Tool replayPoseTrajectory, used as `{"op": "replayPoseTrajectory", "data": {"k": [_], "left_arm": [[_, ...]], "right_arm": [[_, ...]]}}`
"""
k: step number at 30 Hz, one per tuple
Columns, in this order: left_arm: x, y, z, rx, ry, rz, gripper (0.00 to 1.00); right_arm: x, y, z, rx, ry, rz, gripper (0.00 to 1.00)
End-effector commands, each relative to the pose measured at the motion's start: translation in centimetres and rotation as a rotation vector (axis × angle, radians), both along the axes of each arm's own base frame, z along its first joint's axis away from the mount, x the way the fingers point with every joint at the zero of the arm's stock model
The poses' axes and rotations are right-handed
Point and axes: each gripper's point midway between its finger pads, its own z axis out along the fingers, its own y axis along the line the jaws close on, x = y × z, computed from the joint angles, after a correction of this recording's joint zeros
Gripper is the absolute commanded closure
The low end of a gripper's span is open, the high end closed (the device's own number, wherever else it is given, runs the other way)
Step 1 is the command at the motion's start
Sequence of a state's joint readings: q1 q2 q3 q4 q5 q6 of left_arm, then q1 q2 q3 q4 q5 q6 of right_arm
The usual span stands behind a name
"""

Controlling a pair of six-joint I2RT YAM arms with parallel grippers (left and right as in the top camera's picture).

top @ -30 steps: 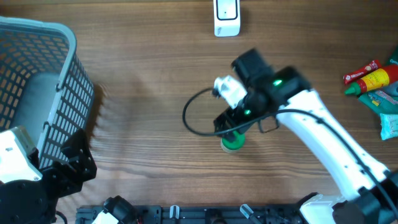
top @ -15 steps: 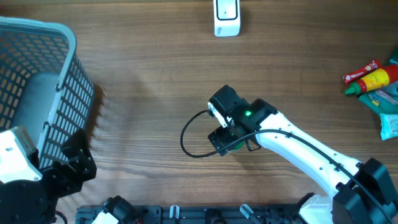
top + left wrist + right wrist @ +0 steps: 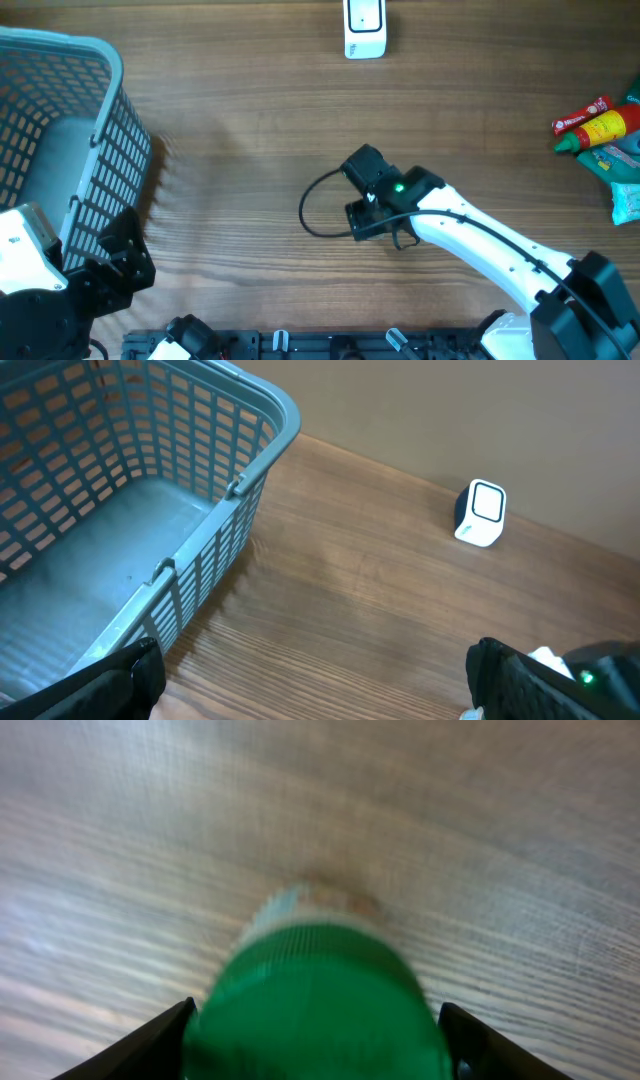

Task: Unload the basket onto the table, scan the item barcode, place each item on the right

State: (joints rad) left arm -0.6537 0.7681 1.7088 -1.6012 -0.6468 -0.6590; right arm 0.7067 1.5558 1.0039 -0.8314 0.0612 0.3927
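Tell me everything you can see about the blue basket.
The blue basket looks like moulded plastic: slotted lattice walls under a smooth rounded rim, with a plainer floor. It stands upright on the wooden table, at its left side, and the part of its inside that shows holds nothing. Its near corner is out of view.

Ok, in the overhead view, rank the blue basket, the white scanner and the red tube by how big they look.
1. blue basket, by far the largest, even cut off at the left edge.
2. white scanner, partly cut off at the top edge.
3. red tube, thin, clearly smallest.
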Motion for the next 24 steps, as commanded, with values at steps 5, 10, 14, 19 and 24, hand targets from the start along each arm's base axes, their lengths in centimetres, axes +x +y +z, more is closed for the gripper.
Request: {"op": "replayPoseTrajectory", "data": {"k": [5, 10, 14, 19, 24], "left_arm": [[0.1, 0.2, 0.3, 0.016, -0.008, 0.008, 0.00], [0.1, 0.2, 0.3, 0.016, -0.008, 0.008, 0.00], [0.1, 0.2, 0.3, 0.016, -0.008, 0.008, 0.00], [0.1, 0.2, 0.3, 0.016, -0.008, 0.008, 0.00], [0.1, 0.2, 0.3, 0.016, -0.008, 0.008, 0.00]], "right_arm": [[5.4, -0.4, 2.9, 0.144, -0.102, -0.316, 0.01], [2.8, 1.6, 3.1, 0.153, -0.025, 0.194, 0.00], [1.4, 2.0, 1.7, 0.129, 0.037, 0.337, 0.00], [0.7, 0.7, -1.8, -0.091, 0.080, 0.349, 0.00], [0.2, -0.9, -5.5, -0.204, 0.175, 0.322, 0.07]]}}
